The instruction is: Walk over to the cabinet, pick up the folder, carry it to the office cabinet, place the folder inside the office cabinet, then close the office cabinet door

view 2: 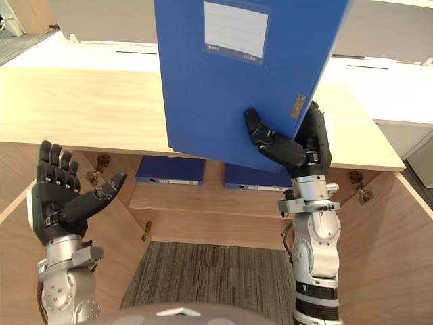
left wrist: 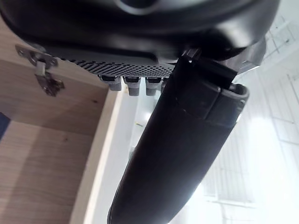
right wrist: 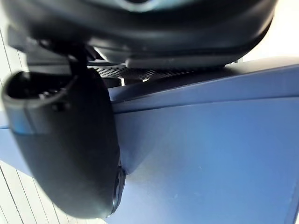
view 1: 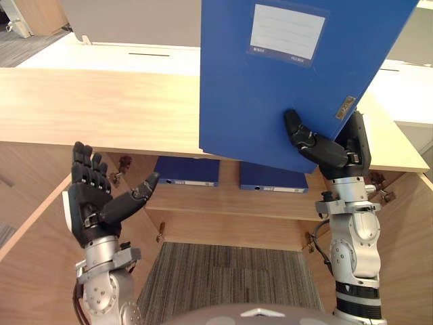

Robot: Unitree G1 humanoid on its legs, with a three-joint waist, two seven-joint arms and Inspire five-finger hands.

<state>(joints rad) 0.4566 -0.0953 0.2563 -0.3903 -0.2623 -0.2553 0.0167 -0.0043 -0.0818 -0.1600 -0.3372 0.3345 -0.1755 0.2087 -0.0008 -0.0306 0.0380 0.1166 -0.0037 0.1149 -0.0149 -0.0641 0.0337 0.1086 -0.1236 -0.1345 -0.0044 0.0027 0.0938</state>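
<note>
A low office cabinet (view 1: 101, 108) of pale wood, flat-topped, is seen from above with both doors (view 1: 34, 271) swung open towards the robot and a grey ribbed carpet (view 1: 223, 277) before it; in front of the cabinet's opening and rising well above its top, towards its right half, a large dark-blue rectangular box folder (view 1: 270, 88) of smooth board is held upright and slightly tilted. It is gripped only at its lower right corner by the dark right hand (view 1: 331, 152), whose thumb is pressed on the front face while the fingers are closed behind; the dark left hand (view 1: 91, 196) is raised near the cabinet's left door, fingers straight, thumb spread, nothing held. On the cabinet's inner wooden shelf (view 1: 223, 200) two flat blue folders (view 1: 187, 171) are lying side by side. The folder is judged stiff and unlikely to bend or crush; its smooth face is probably slippery; its weight cannot be told, since the contents are hidden; held by one corner, it is likely to lever and twist in the pinch, so a hold lower along the bottom edge or the spine, with the free hand added under it, would be steadier. A pale rectangular label (view 1: 287, 32) is set near the folder's top, and a small metal clasp (view 1: 345, 107) on its right edge; small metal hinges (view 1: 122, 166) are fixed inside the cabinet.
</note>
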